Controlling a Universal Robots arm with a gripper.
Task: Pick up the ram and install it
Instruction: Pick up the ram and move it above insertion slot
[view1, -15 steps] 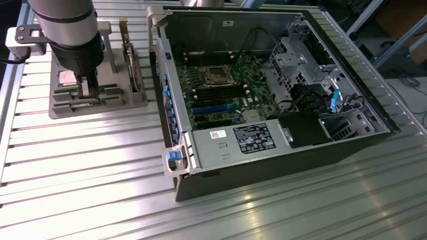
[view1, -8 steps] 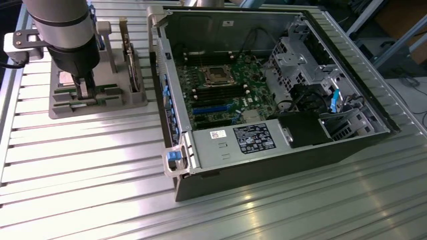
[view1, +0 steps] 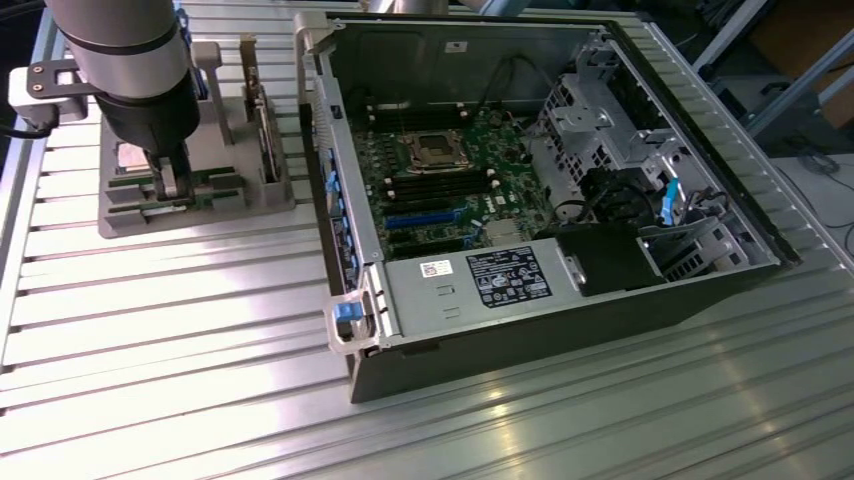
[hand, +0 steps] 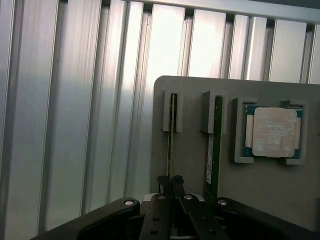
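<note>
Looking down past the claw (hand: 171, 182) here: pinched nearly all the way shut, squeezing the ram (hand: 172, 145) right between the tips, with a black finger (hand: 163, 185) pressed on each face of that thin board. Seeing the ram edge-on, standing in the slot straight under the claw, far end tucked into the bracket of a grey holder (hand: 190, 150). One slot over from the claw, just beside it: a second green stick (hand: 216, 145) with a small white label, also up on edge, touching nothing of the claw. Farther out from the claw on that same side: a square silver processor (hand: 272, 132) lying flat in its own pocket. Same deal from the outside camera, claw planted straight down onto the holder, all of it on a ribbed metal table (view1: 200, 330). Well apart from the claw, off toward the exterior view's right: an open PC case (view1: 441, 365) lying on its side, green motherboard (view1: 447, 195) facing up.
</note>
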